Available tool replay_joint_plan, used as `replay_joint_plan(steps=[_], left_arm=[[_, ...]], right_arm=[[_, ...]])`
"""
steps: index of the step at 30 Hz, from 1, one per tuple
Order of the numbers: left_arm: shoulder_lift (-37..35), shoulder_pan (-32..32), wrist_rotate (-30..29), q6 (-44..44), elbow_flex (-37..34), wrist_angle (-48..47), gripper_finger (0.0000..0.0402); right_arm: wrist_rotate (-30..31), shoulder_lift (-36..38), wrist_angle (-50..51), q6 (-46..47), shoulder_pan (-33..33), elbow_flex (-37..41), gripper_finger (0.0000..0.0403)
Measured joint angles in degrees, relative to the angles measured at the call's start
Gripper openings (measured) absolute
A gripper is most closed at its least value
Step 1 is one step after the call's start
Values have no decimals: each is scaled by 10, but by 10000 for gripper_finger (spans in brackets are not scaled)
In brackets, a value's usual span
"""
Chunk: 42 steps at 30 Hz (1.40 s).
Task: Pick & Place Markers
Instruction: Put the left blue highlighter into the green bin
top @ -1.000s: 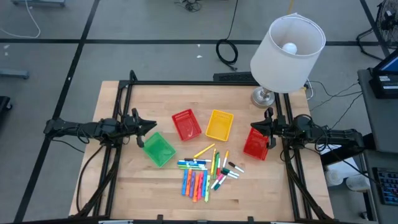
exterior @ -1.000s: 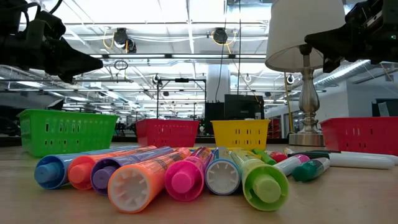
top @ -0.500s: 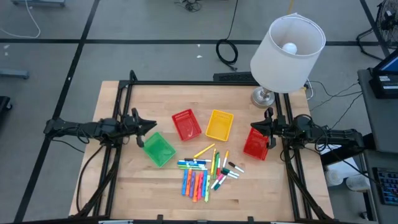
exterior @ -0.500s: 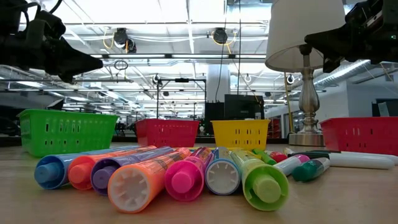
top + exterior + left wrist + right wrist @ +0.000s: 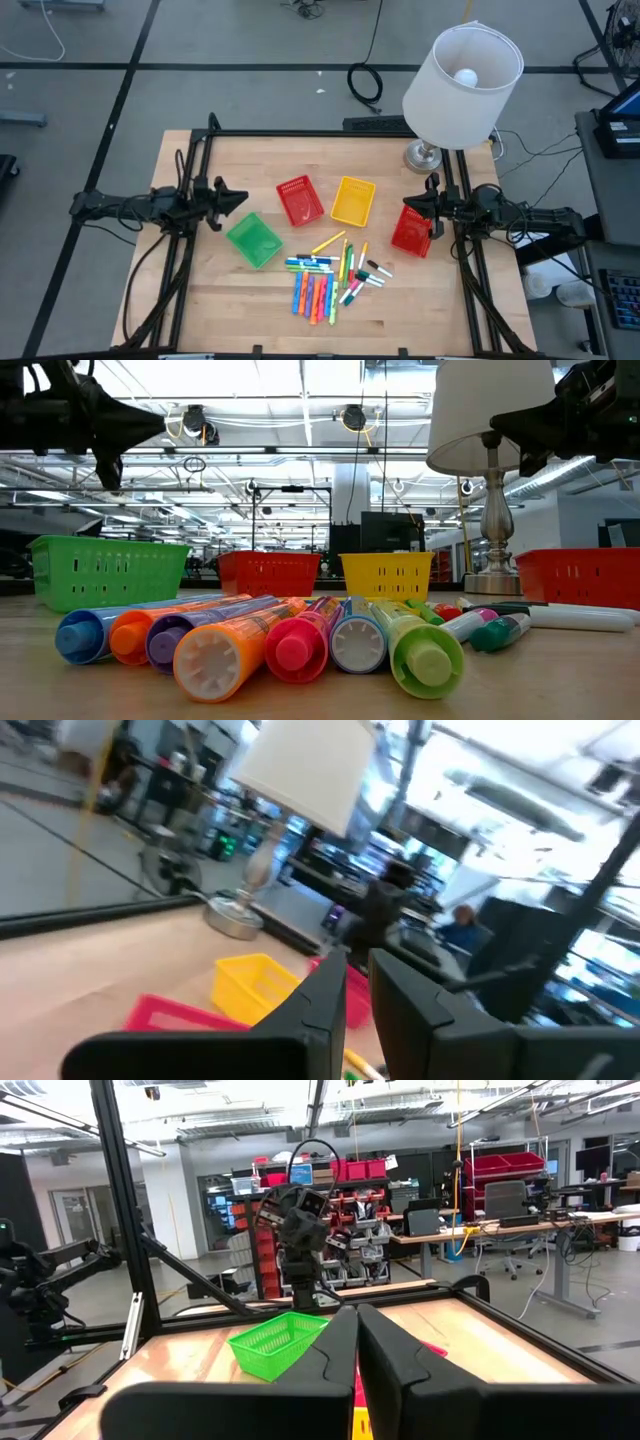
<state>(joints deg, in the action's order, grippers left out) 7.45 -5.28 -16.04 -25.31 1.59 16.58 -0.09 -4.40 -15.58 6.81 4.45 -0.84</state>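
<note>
The markers [image 5: 330, 275] lie in a loose heap on the bare wood toward six o'clock of the table [image 5: 200, 300], none of them in a basket. I count roughly twenty, though the pile overlaps too much for an exact tally. From table height the near row [image 5: 300, 645] shows seven stubby plastic barrels lying side by side, butt ends toward me: blue, orange, purple, a fat orange one with a ribbed, star-shaped end cap, pink, pale blue and green. Thinner white-bodied pens with dark and green caps trail off at three o'clock of the heap, and a single yellow one lies slantwise at its twelve o'clock.

There are four small baskets, all rectangular, of open plastic mesh. The green basket [image 5: 253, 240] sits at nine o'clock of the heap. The red basket [image 5: 299, 200] and the yellow basket [image 5: 353, 200] stand side by side at twelve o'clock. The second red basket [image 5: 411, 230] is at three o'clock, by the right arm.

One table lamp [image 5: 462, 75] stands at the far right corner, with a white drum shade on a turned, shiny metal base.

The left gripper [image 5: 232, 195] hovers over the left side of the table, just beyond the green basket, its fingers [image 5: 330, 990] close together with only a narrow gap and nothing between them. The right gripper [image 5: 412, 203] hangs over the far end of the second red basket, fingers [image 5: 335, 1345] likewise nearly closed and empty.
</note>
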Motion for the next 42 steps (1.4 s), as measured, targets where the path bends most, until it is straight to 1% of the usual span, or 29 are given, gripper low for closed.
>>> replay_joint_plan(steps=[2,3,5,7,9,12,16,19,21,23,26,28,30,34,39,42], left_arm=[[15,-3,31,-17,11,-1,51],[29,-7,36,-28,16,-3,51],[72,-18,29,-48,34,-19,51],[129,-28,14,-76,81,-70,51],[192,-41,8,-92,152,-140,51],[305,-70,-18,-107,279,-264,51],[463,-107,-34,-167,447,-442,51],[574,-134,-32,-246,554,-559,51],[639,-148,-16,-296,606,-623,51],[697,-159,6,-325,650,-662,51],[766,-176,27,-339,694,-684,51],[806,-185,49,-359,714,-663,51],[845,-190,76,-402,731,-644,51],[912,-203,121,-520,756,-608,51],[972,-221,117,-624,779,-576,51],[997,-231,120,-640,785,-531,51]], right_arm=[[0,0,0,0,0,0,0],[0,0,0,0,0,0,0],[0,0,0,0,0,0,0],[0,0,0,0,0,0,0],[0,0,0,0,0,0,0],[0,0,0,-4,0,0,0],[1,0,-1,-47,0,0,0],[1,0,0,-81,0,0,0],[1,0,0,-92,0,0,0],[1,0,0,-94,0,0,0],[2,0,1,-95,0,0,0],[2,0,2,-95,0,0,0],[2,0,5,-95,0,0,0],[2,0,8,-95,0,0,0],[1,0,8,-94,0,0,0],[1,0,9,-91,0,0,0]])
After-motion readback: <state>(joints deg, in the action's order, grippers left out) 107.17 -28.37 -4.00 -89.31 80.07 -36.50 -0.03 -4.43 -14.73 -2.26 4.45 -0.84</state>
